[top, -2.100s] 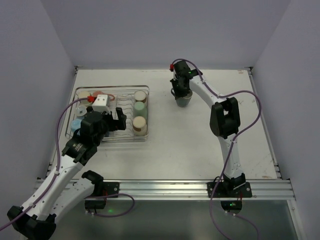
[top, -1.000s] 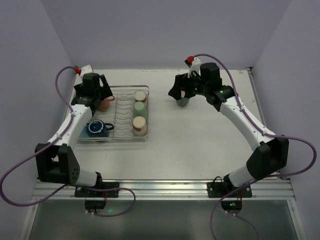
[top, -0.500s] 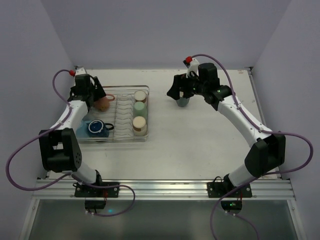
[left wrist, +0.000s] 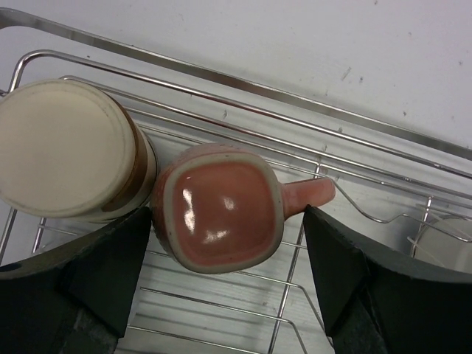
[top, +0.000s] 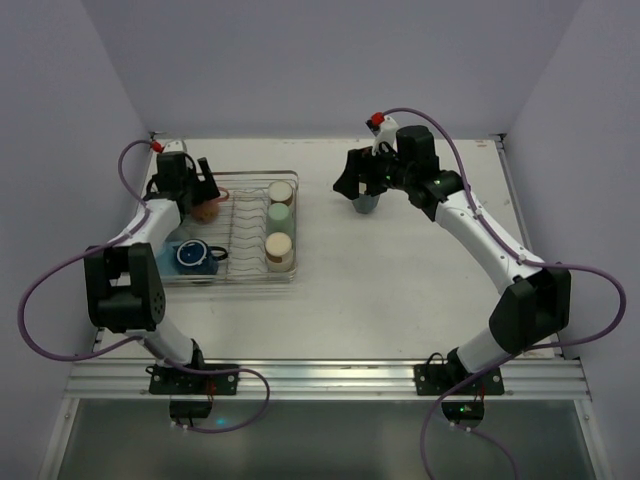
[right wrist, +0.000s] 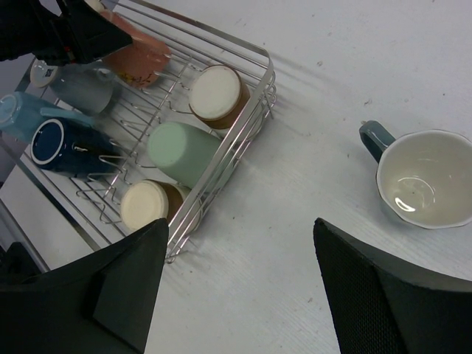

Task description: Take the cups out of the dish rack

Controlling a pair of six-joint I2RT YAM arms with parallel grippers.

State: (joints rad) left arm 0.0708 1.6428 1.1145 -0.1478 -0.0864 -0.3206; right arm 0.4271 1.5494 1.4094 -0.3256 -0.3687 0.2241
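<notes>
**A:** Where was the left tool [top: 204, 190]?

**B:** In the upper left of the overhead view, over the far corner of the dish rack [top: 240, 225]. Its jaws stood released, one on each side of the salmon mug [left wrist: 220, 221], not closed on it.

**A:** How did the mug sit?

**B:** Upside down on the wire, base up. Its handle [left wrist: 308, 195] pointed to the right of the wrist view, towards one finger. A beige tumbler [left wrist: 68, 147], also inverted, was just beside it on the left, perhaps touching.

**A:** How would it handle, do you think?

**B:** It looked like glazed ceramic: stiff, fairly light, smooth enough to slip, and likely to chip if dropped. I'd take it by the walls below the base, pads square on the body. With the handle in line with the jaws, a squeeze might catch the handle tip and twist the mug. The other finger also had little room beside the tumbler.

**A:** And the right tool [right wrist: 240, 228]?

**B:** Released too, holding nothing, in the upper middle of the overhead view. The grey-teal mug [right wrist: 424, 188] stood upright on the tabletop [right wrist: 310, 96], outside the rack, at the right of that wrist view.

**A:** What else was in the rack?

**B:** At least a pale green tumbler [right wrist: 181, 151], a second beige one, a navy mug [right wrist: 63, 144] and a light blue mug [right wrist: 15, 110].
</notes>
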